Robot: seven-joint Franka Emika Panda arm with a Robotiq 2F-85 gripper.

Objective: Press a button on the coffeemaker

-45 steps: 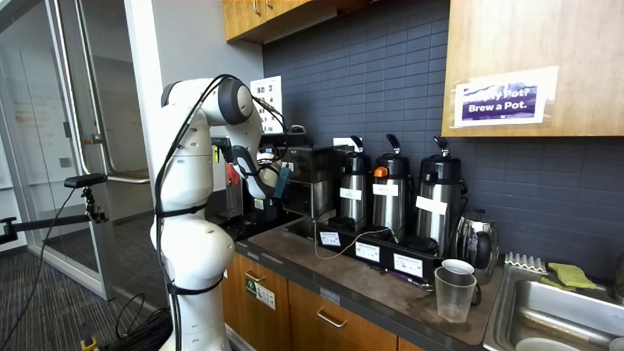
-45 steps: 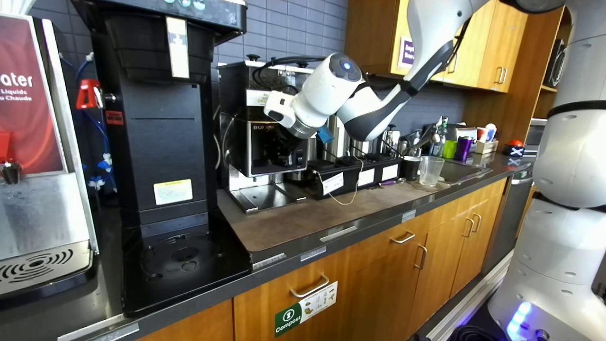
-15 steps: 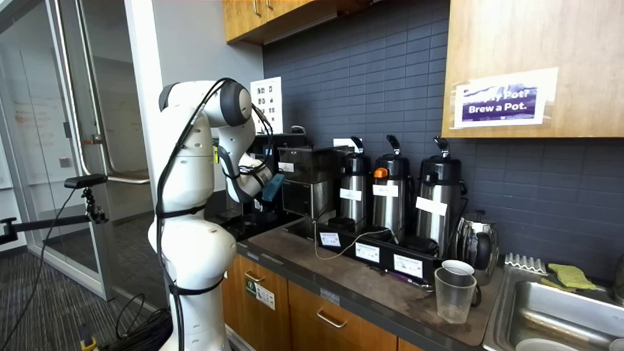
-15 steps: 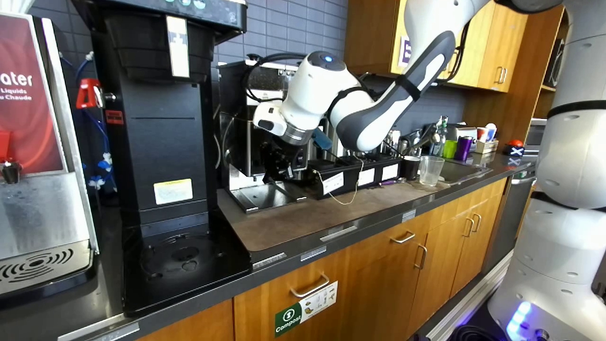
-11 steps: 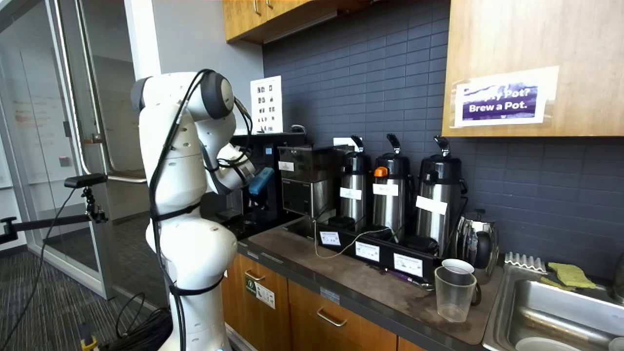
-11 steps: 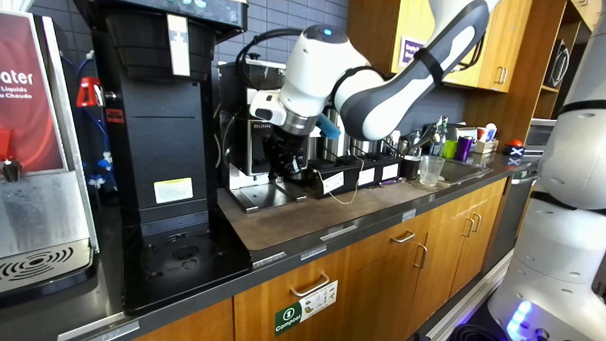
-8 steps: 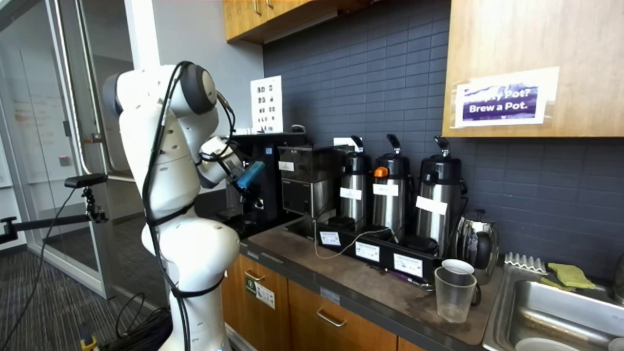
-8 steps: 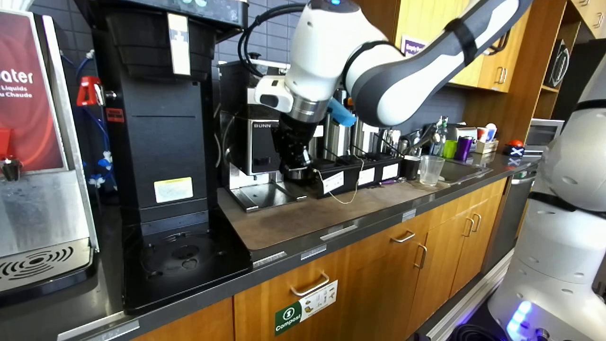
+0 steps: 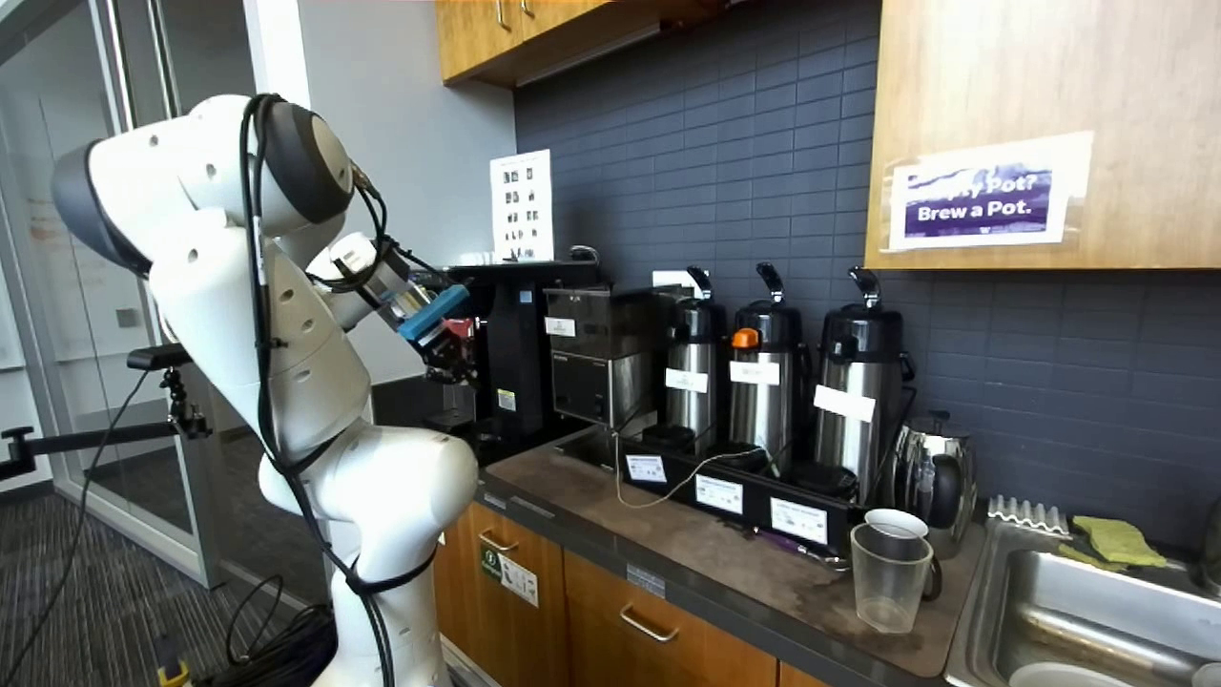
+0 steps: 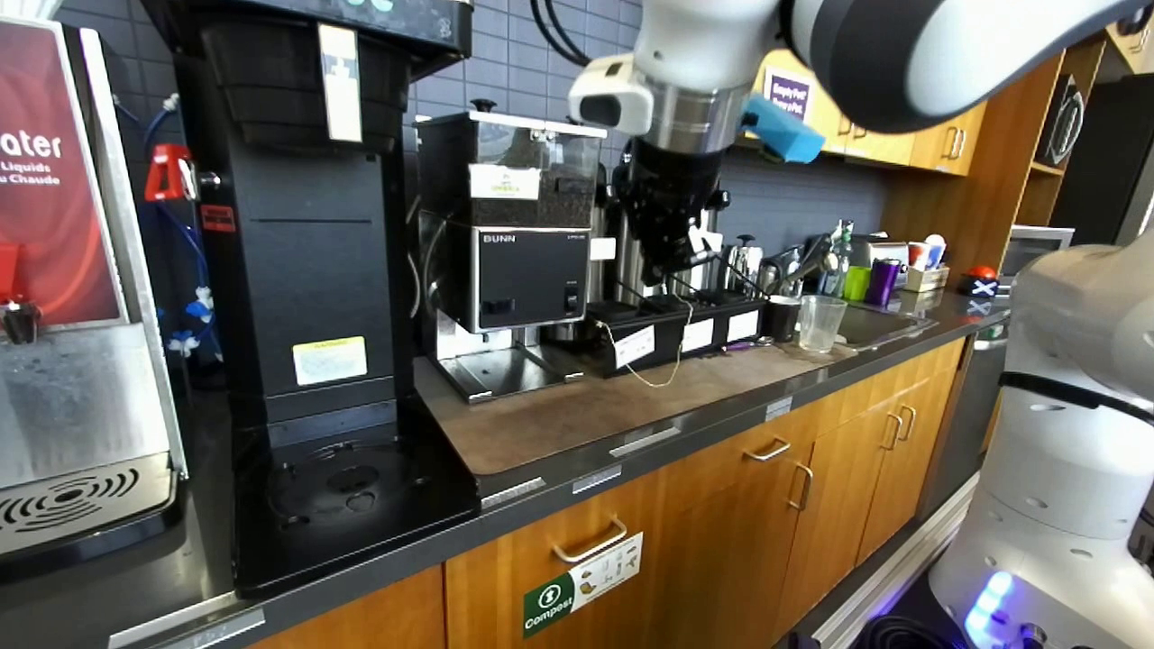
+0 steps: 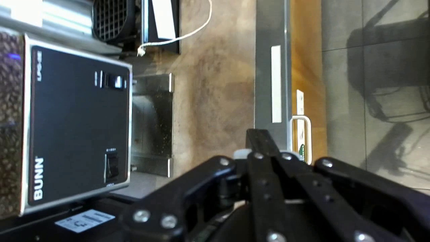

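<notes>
The coffeemaker (image 10: 532, 270), a black boxy machine marked BUNN with a clear bean-filled top, stands on the counter. It also shows in an exterior view (image 9: 580, 386) and at the left of the wrist view (image 11: 77, 127). Its front panel has two rocker switches, one with a bright mark (image 11: 116, 81) and one dark (image 11: 112, 166). My gripper (image 11: 258, 137) is shut and empty, its fingertips together over the counter's front edge in the wrist view. In both exterior views the gripper (image 9: 456, 367) (image 10: 672, 257) is in the air, apart from the coffeemaker.
A tall black brewer (image 10: 311, 315) stands beside the coffeemaker, with a red-fronted water dispenser (image 10: 54, 225) beyond it. Several pump pots (image 9: 754, 382) stand on the other side behind a black organizer (image 9: 744, 491) with a dangling string. A clear pitcher (image 9: 887, 577) stands near the sink (image 9: 1097, 582).
My gripper has moved from in front of the coffeemaker's panel, first down, then back and up away from it. The panel is uncovered now. The arm has folded back toward its base.
</notes>
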